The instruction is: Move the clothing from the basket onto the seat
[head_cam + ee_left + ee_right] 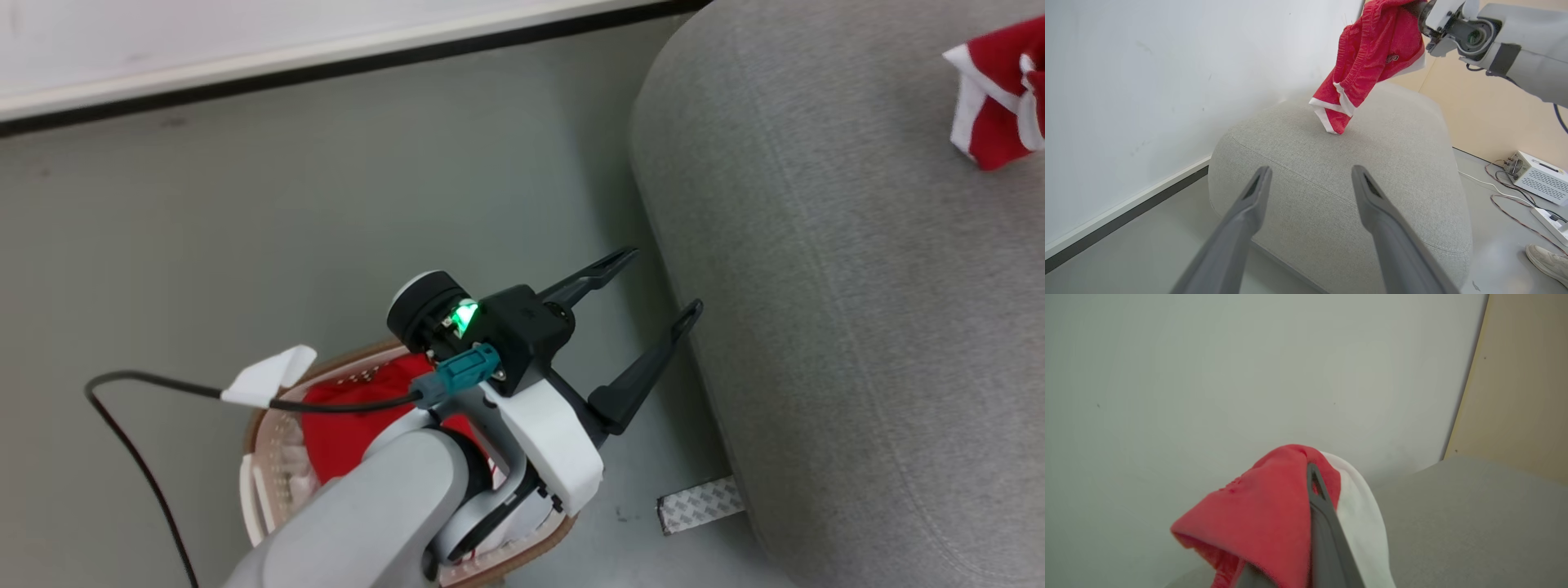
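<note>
A red and white piece of clothing hangs over the grey seat, its lower tip touching the cushion. My right gripper is shut on its upper fold. That same clothing appears at the head view's top right, above the seat. More red clothing lies in the cream basket at the lower left, partly hidden under my left arm. My left gripper is open and empty, above the floor between basket and seat, fingers pointing at the seat's side. The left wrist view shows this gripper facing the seat's near edge.
A white wall with a dark baseboard runs behind the seat. A taped patch lies on the floor by the seat's base. Beyond the seat are a white box, loose cables and a person's shoe.
</note>
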